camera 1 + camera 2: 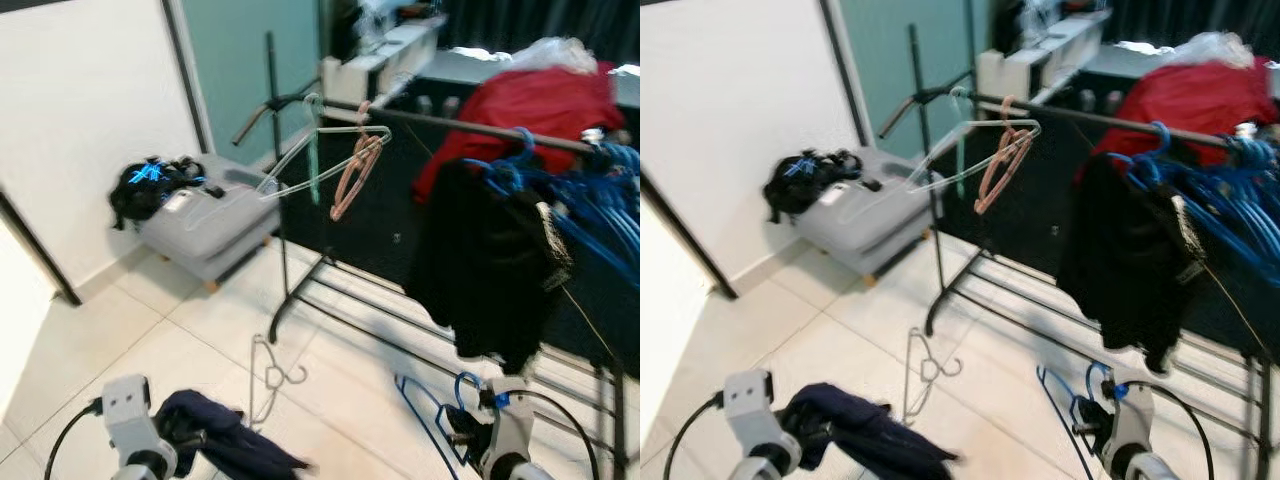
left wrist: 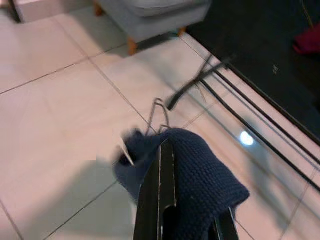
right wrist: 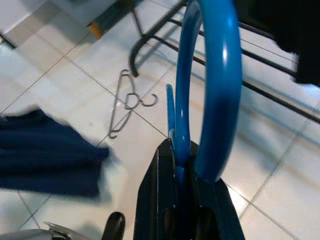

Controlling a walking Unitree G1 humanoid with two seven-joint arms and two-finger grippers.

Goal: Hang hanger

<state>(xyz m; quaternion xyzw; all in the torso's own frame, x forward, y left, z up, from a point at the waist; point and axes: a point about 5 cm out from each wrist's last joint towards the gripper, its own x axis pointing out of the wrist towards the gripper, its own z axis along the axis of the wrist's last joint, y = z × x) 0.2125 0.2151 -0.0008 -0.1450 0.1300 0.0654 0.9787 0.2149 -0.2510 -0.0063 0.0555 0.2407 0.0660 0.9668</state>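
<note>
The right gripper is clamped on a glossy blue hanger with a thick curved hook, below the rack; the left gripper pinches a navy garment.

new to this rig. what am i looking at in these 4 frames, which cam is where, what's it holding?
This is a walking humanoid with two silver arms, each ending in two long black fingers. The two wide pictures come from a stereo camera on its head, looking down and forward. The other two come from cameras on the wrists, looking along each arm's fingers.

The left gripper has its jaws closed on a dark blue knitted garment. The right gripper is clamped on a bright blue plastic hanger.

Ahead stands a black metal clothes rack carrying more blue hangers, a black garment and a pink hanger. A thin grey wire hanger lies on the white tiled floor. A grey footstool stands by the wall.
</note>
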